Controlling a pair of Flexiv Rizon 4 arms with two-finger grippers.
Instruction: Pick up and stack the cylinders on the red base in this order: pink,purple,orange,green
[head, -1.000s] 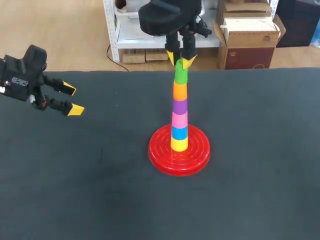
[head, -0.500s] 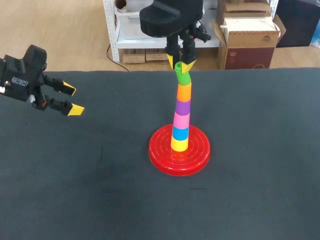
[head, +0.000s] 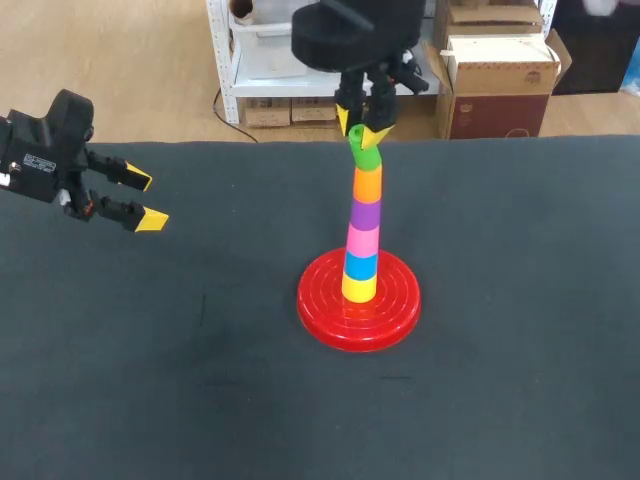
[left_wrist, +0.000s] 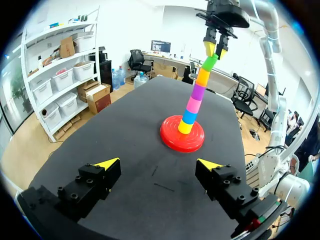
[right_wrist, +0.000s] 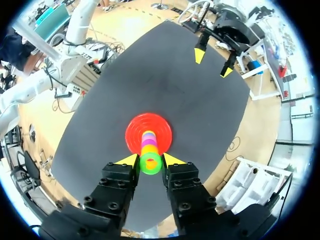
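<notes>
A red base (head: 325, 318) holds a leaning stack: yellow, blue, pink (head: 361, 240), purple (head: 364, 213) and orange (head: 368, 185) cylinders. The green cylinder (head: 366, 157) sits tilted on top. My right gripper (head: 362, 129) hangs over the stack, shut on the green cylinder (right_wrist: 150, 163), with a yellow tip on each side in the right wrist view. My left gripper (head: 140, 200) hovers open over the table's left side, holding nothing. The left wrist view shows its fingers (left_wrist: 210, 165) wide apart, with the base (left_wrist: 172, 141) and stack (left_wrist: 195, 100) well ahead.
The dark table (head: 520, 330) surrounds the base, with nothing else lying on it. The table's far edge runs just behind the stack.
My right gripper has shifted slightly right with the green cylinder. The stack's top now leans that way and the green piece is tilted. The left arm has not moved.
</notes>
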